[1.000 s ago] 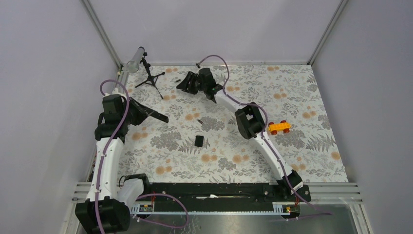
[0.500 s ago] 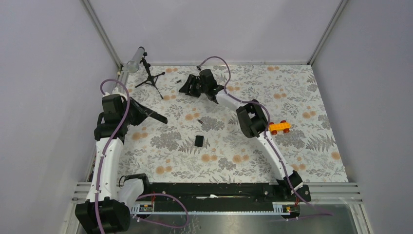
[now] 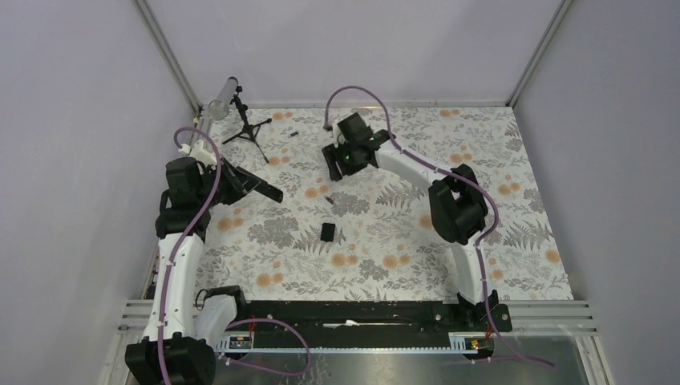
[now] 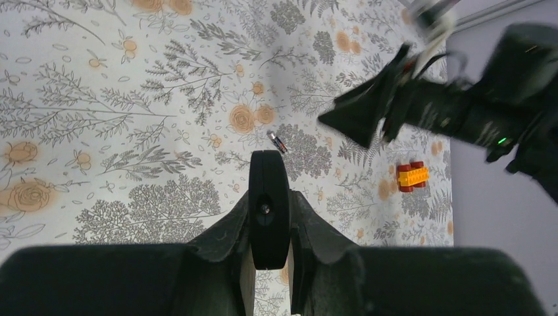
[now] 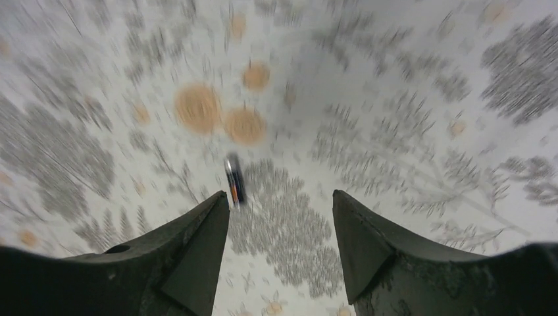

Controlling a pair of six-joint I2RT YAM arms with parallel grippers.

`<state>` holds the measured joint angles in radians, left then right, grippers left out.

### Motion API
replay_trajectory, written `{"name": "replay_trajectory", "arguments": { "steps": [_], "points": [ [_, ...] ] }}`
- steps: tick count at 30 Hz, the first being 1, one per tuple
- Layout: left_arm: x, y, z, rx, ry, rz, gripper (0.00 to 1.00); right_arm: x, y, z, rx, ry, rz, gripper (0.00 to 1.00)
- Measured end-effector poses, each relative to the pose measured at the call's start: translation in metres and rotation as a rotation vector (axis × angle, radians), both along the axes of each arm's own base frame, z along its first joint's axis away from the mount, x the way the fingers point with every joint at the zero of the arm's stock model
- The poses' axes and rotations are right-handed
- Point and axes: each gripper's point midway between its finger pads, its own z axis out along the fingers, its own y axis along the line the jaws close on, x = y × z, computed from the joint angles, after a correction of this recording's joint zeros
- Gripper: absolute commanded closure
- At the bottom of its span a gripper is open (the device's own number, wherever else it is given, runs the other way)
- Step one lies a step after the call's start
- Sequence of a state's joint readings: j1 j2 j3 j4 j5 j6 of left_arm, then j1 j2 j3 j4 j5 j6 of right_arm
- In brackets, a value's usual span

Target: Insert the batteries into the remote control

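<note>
Pickup step: right gripper (image 5: 279,197), jaws apart and empty, must centre over the battery (image 5: 234,179); left gripper (image 4: 270,227) clamps the remote control (image 4: 268,187).

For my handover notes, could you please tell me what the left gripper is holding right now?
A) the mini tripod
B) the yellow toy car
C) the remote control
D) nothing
C: the left gripper is shut on the black remote control, seen end-on in its grip.
</note>
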<state>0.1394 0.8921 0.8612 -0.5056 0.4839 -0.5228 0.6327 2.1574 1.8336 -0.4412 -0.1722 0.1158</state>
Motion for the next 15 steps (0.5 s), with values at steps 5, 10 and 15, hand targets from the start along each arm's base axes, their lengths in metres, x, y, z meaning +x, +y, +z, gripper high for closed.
{"name": "replay_trajectory", "arguments": {
  "steps": [5, 10, 15],
  "points": [
    [-0.001, -0.002, 0.007, 0.014, -0.04, -0.024, 1.0, -0.071, -0.002, -0.054, -0.216, 0.06, 0.186, 0.35],
    [-0.004, -0.002, 0.01, 0.02, -0.057, -0.027, 1.0, -0.1, 0.015, -0.065, -0.277, 0.054, 0.263, 0.34],
    [-0.006, -0.003, 0.011, 0.023, -0.067, -0.028, 1.0, -0.081, 0.012, -0.066, -0.32, 0.0, 0.215, 0.36]
  ]
}}
